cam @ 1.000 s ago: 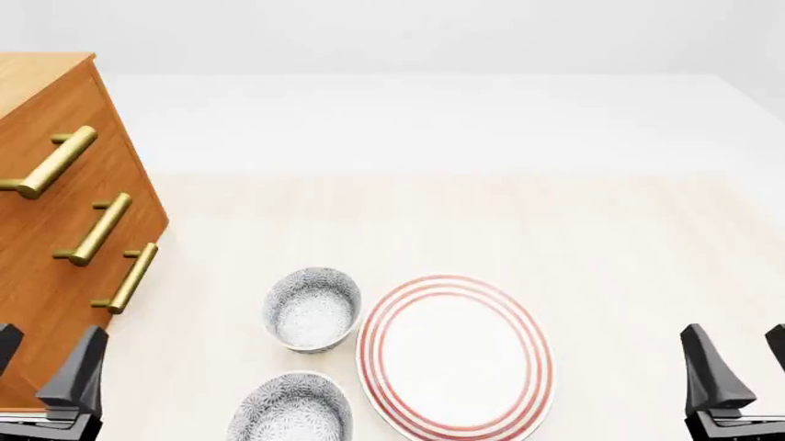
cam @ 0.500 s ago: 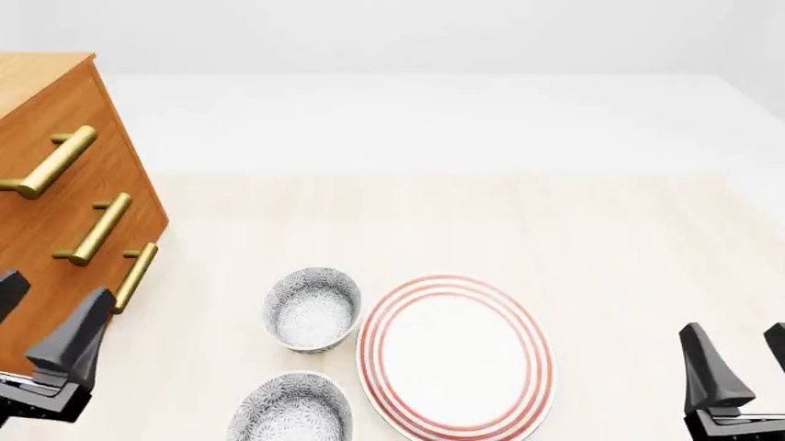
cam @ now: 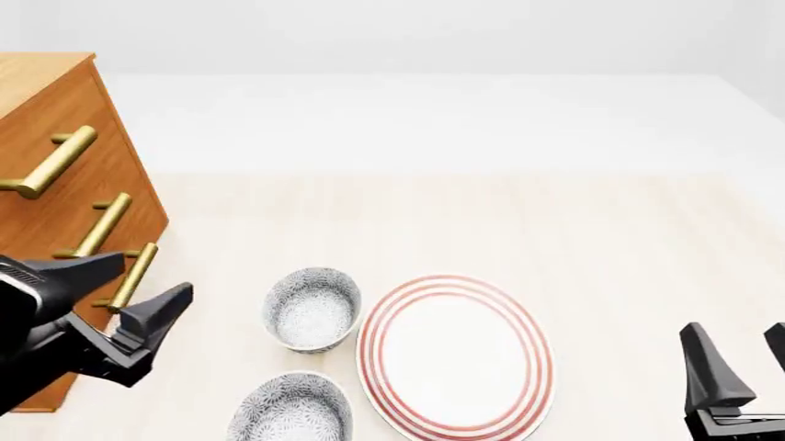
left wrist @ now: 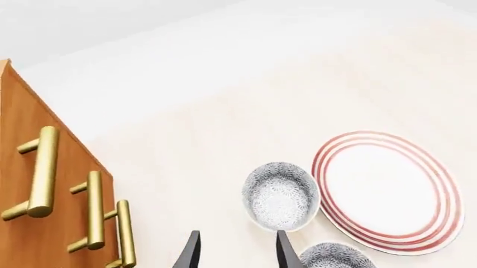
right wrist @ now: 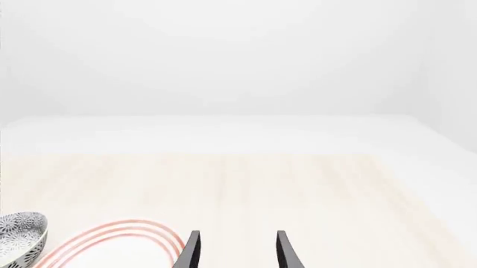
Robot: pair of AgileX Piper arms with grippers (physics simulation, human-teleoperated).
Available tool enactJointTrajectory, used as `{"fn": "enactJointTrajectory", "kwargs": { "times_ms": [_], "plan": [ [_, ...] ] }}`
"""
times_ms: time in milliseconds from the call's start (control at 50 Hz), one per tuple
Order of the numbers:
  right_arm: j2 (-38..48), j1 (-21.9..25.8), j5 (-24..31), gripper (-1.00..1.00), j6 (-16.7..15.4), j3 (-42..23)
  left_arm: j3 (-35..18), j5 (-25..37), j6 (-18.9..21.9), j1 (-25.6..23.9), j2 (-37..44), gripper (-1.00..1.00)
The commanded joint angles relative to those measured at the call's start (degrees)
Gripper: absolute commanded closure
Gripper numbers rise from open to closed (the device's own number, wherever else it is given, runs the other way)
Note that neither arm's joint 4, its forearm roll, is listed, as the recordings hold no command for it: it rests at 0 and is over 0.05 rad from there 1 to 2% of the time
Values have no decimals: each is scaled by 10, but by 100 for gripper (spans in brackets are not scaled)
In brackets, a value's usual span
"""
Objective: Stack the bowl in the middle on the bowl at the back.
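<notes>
Two speckled white bowls stand left of the plate. The bowl at the back (cam: 312, 308) (left wrist: 280, 195) is upright and empty. The bowl in the middle (cam: 290, 410) (left wrist: 335, 257) sits nearer, cut off by the frame's lower edge. My left gripper (cam: 157, 273) (left wrist: 238, 240) hangs open, tilted, left of the back bowl and apart from it. My right gripper (cam: 733, 329) (right wrist: 238, 239) stands open and empty at the near right. One speckled bowl (right wrist: 19, 237) shows at the edge of the right wrist view.
A large white plate with red rings (cam: 454, 354) (left wrist: 384, 190) (right wrist: 119, 231) lies right of the bowls, almost touching the back one. A wooden dresser with brass handles (cam: 62, 211) (left wrist: 44, 206) stands at the left, close to my left gripper.
My left gripper has risen from the near left corner and swung forward and right toward the bowls, now tilted. The right arm, bowls and plate have not moved.
</notes>
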Motion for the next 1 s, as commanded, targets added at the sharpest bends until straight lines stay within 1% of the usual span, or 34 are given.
{"fn": "enactJointTrajectory", "kwargs": {
  "times_ms": [20,60,80,100,120,140,160,180,200,220,280,300,380,420,440,500,580,760,1000],
  "plan": [
    [0,2,-1,-100,2,0,-65,115,-35,-53,54,-100],
    [0,2,-1,-100,2,0,-68,124,-28,-56,52,-100],
    [1,3,-2,-100,2,0,-76,134,-43,-61,45,-100],
    [1,3,-2,-100,2,0,-81,142,-49,-54,53,-100],
    [1,3,-2,-100,2,0,-79,148,-30,-56,65,-100],
    [1,3,-2,-100,2,0,-84,155,-55,-65,58,-100],
    [1,3,-2,-100,1,0,-90,165,-57,-68,55,-100],
    [0,3,-1,-100,1,0,-90,171,-68,-73,59,-100],
    [0,3,-1,-100,2,0,-92,178,-56,-70,56,-100],
    [-1,3,0,-100,2,0,-90,184,-66,-81,57,-100],
    [-3,3,2,-100,2,0,-89,204,-70,-93,60,-100],
    [-3,3,2,-100,2,0,-95,210,-74,-95,48,-100],
    [-3,4,1,-100,3,0,-89,245,-113,-120,50,-100],
    [-3,4,1,-100,3,0,-89,258,-124,-127,45,-100],
    [-4,4,2,-100,3,0,-91,267,-140,-134,36,-100],
    [-5,4,3,-100,3,-1,-95,284,-144,-140,24,-100],
    [-7,4,5,-100,2,-1,-96,294,-141,-141,15,-100],
    [-10,3,7,-100,3,-2,-76,305,-166,-147,-4,-100],
    [-12,2,7,-100,5,-3,-22,256,-180,-136,9,-100]
  ]
}}
